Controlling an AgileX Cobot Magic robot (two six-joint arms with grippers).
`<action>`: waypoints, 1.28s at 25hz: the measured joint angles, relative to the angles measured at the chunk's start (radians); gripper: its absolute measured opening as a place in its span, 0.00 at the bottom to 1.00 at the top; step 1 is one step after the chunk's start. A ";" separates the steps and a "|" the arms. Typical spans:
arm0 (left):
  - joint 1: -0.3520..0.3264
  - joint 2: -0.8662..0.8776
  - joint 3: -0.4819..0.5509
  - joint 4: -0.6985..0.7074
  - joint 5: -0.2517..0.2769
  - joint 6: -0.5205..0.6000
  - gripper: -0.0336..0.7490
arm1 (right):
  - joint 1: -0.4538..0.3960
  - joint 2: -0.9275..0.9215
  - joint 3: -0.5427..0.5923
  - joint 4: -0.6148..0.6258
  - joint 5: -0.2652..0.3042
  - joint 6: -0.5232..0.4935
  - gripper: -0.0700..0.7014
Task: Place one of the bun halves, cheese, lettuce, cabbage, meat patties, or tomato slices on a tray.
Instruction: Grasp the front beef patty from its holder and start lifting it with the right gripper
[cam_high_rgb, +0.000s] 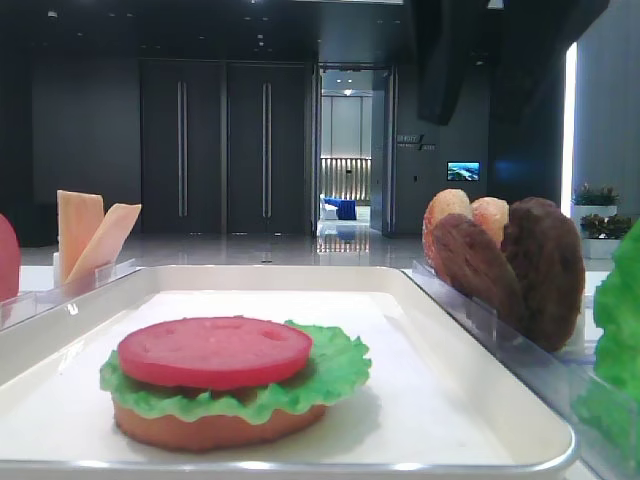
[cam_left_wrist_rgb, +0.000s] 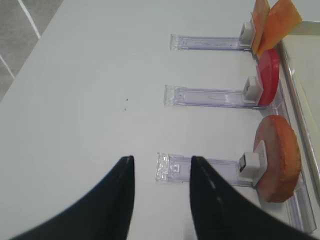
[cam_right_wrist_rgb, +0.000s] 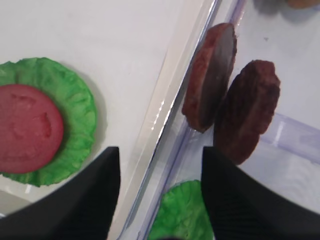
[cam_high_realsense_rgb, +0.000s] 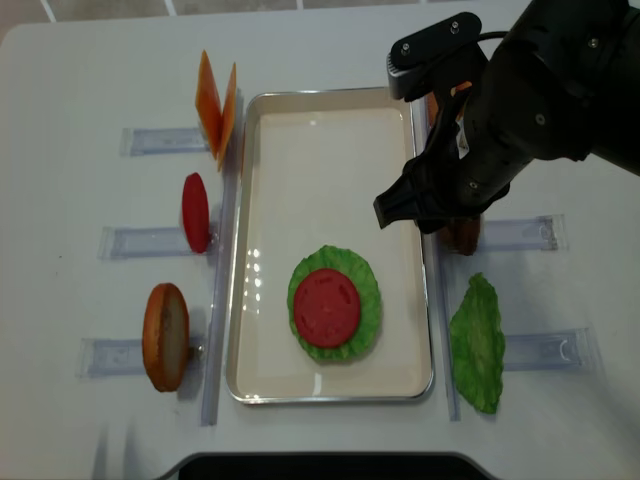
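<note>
Right gripper (cam_right_wrist_rgb: 160, 190) jaws parted, empty, left gripper (cam_left_wrist_rgb: 162, 195) jaws parted

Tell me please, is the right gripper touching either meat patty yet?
Apart: the right wrist view shows the right gripper open, both fingers short of the meat patties.

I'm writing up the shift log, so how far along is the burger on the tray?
Done: a bun half, lettuce and a tomato slice are stacked on the tray. In hand: nothing is held; the right gripper hangs open above the tray's edge, beside the meat patties standing in their rack. The left gripper is open. Left: patties, cheese and the other bun half are still outside.
</note>
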 joint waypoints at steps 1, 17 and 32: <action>0.000 0.000 0.000 0.000 0.000 0.000 0.41 | 0.000 0.013 -0.009 -0.010 0.000 0.000 0.56; 0.000 0.000 0.000 0.000 0.000 0.000 0.41 | 0.002 0.115 -0.079 -0.058 -0.039 -0.011 0.64; 0.000 0.000 0.000 0.001 0.000 0.000 0.41 | 0.002 0.118 -0.079 -0.132 -0.081 0.028 0.64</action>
